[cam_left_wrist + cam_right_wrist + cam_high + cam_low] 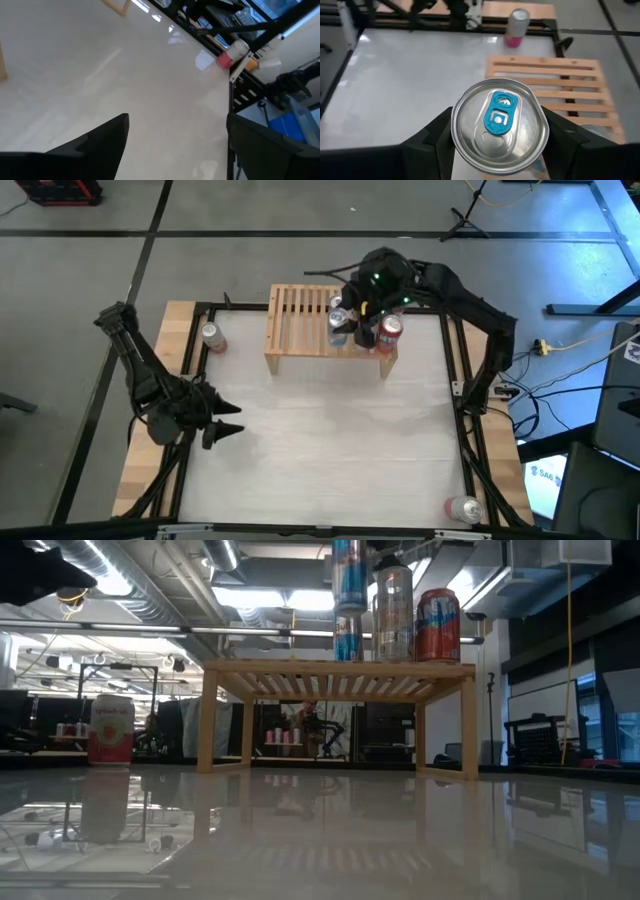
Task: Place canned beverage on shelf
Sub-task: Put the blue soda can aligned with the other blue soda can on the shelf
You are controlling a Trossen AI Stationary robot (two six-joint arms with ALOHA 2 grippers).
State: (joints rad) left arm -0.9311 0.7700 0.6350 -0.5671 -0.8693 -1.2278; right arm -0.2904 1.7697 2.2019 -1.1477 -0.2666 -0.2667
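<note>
The left end effector point(232, 423) is held with fingers spread and empty over the bench's point(330, 450) left side. Further right, the blue-tabbed can point(498, 125) is pinched between the right end effector's point(498, 142) fingers, raised above the wooden shelf's point(300, 320) middle, beside a red can point(389, 330).

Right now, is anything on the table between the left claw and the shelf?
No. In the high view only bare white tabletop lies between the left claw and the shelf; the pink can stands off to the side.
</note>
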